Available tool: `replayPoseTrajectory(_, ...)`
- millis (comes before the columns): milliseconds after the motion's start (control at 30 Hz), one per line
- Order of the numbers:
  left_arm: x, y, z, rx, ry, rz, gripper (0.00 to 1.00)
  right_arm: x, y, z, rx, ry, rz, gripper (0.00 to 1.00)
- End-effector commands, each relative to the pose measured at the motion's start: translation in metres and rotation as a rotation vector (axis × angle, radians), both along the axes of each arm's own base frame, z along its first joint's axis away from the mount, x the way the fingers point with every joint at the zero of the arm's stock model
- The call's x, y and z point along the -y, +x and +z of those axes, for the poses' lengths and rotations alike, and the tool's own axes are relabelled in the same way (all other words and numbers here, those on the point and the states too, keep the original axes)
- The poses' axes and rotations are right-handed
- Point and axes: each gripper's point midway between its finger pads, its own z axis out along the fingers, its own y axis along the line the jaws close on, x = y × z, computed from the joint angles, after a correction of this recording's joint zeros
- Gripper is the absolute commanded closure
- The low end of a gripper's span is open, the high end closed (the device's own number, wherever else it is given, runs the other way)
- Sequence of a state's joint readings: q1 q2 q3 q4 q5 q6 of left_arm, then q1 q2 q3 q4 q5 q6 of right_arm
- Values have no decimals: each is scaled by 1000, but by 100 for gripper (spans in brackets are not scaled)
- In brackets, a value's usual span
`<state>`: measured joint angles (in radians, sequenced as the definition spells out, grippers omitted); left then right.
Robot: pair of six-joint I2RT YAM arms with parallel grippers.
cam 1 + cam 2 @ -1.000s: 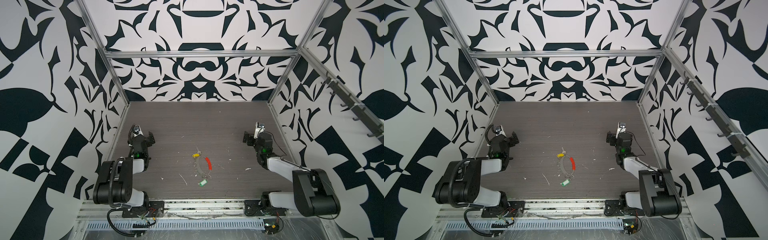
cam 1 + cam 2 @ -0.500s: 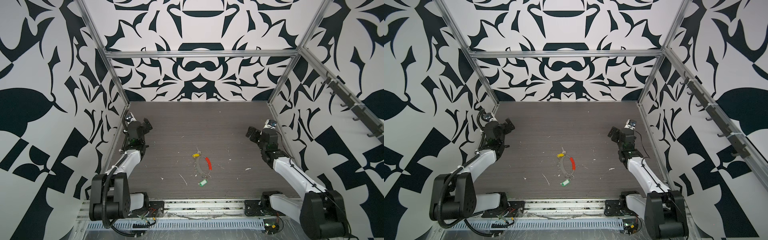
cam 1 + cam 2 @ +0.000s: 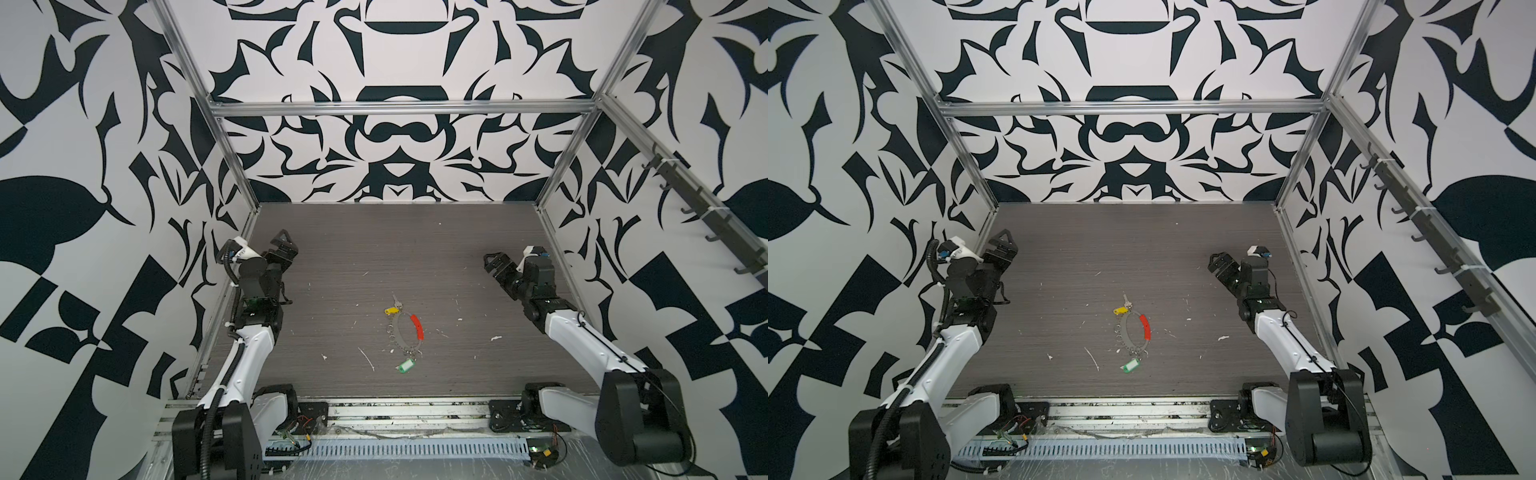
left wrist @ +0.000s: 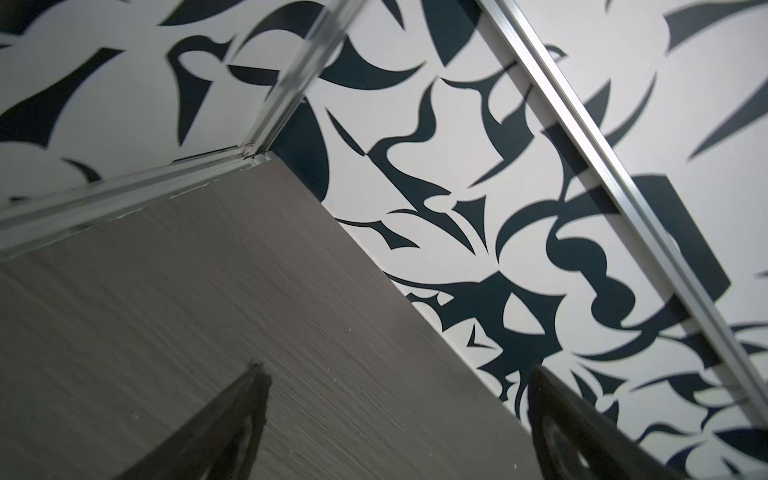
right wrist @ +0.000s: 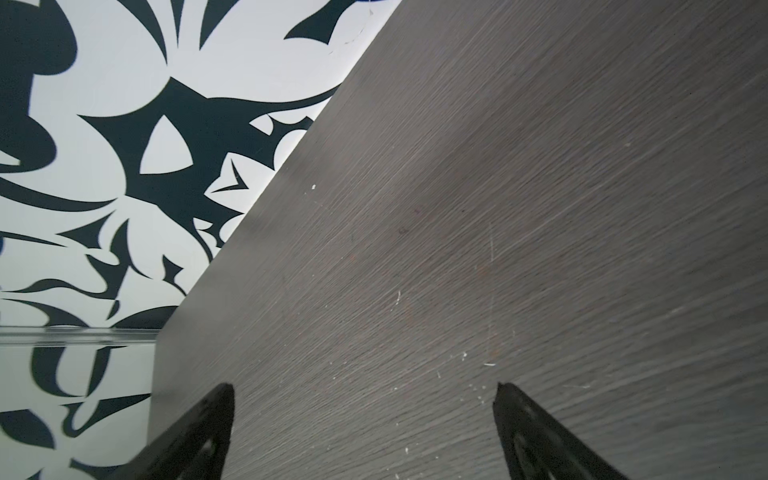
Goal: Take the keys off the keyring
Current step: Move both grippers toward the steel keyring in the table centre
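The large thin grey wire keyring (image 3: 417,326) (image 3: 1145,326) is an oval hoop with a curved red plastic sleeve on its right side. It lies flat near the middle of the dark grey wood-grain tabletop (image 3: 332,249). In both top views its long axis runs from the front edge toward the back wall.

The 2 small silver metal keys sit at its ends. The yellow-tagged key (image 3: 390,311) (image 3: 1120,310) is at the far end, blade pointing toward the back wall. The green-tagged key (image 3: 402,366) (image 3: 1130,365) is at the near end, its blade too small to read.

The left gripper (image 3: 286,247) (image 4: 397,370) is raised beside the left wall on an outstretched arm, aimed at the far left corner. Its jaws are spread wide and hold nothing. The right gripper (image 3: 492,262) (image 5: 363,388) reaches along the right wall and angles inward over the table, jaws equally wide and empty. Both are well apart from the keyring.
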<state>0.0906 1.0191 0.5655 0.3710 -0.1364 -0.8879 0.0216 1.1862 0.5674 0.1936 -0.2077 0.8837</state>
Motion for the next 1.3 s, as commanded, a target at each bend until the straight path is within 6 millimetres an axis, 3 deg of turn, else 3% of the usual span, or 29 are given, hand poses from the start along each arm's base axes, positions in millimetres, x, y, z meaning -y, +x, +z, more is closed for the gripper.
replayPoseTrajectory(0,-13,-7,-20,-134,-190,84,1,-26,8,4,30,195,89,0)
replayPoseTrajectory(167,13,7,-14,-96,-277,-100,1,-31,12,4,184,347,81,0)
replayPoseTrajectory(400,42,7,-7,-61,-346,-253,1,-50,0,1,102,189,223,1)
replayPoseTrajectory(567,80,-10,3,-33,-261,-366,1,-68,-18,8,99,9,306,7)
replayPoseTrajectory(767,149,-42,1,-108,-137,-588,4,-91,-45,14,115,-210,368,8)
replayPoseTrajectory(933,204,-71,-22,-193,-69,-773,19,-111,-62,9,104,-290,438,17)
replayPoseTrajectory(1267,277,-110,-86,-414,221,-974,37,-138,-85,-17,71,-433,533,27)
